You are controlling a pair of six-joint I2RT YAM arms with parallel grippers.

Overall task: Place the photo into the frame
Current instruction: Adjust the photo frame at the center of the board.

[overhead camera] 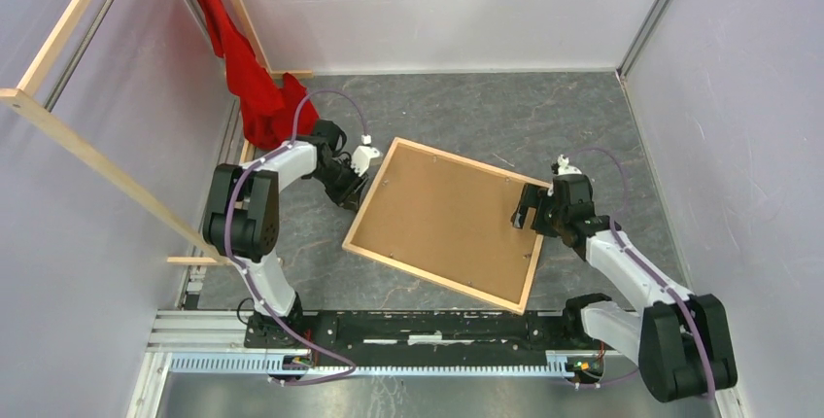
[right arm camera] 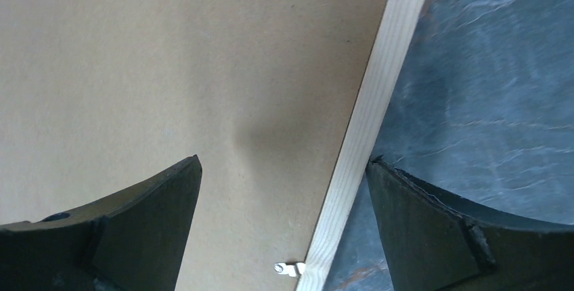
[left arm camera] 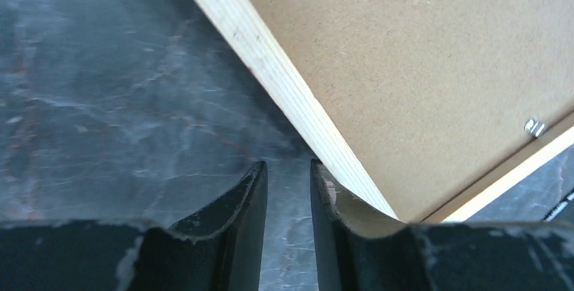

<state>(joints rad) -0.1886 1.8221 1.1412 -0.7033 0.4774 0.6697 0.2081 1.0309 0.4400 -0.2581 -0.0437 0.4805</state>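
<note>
The light-wood frame lies flat and skewed in the middle of the table, with a brown hardboard panel filling it. The photo is hidden. My left gripper is low at the frame's left rail. Its jaws stand a narrow gap apart with only bare table between them, and the right finger is against the rail's outer side. My right gripper is wide open over the right rail, one finger above the panel and the other above the table.
A red cloth hangs at the back left beside long wooden rails. Pale walls close the table on three sides. Small metal clips sit at the panel's edge. An aluminium rail runs along the near edge.
</note>
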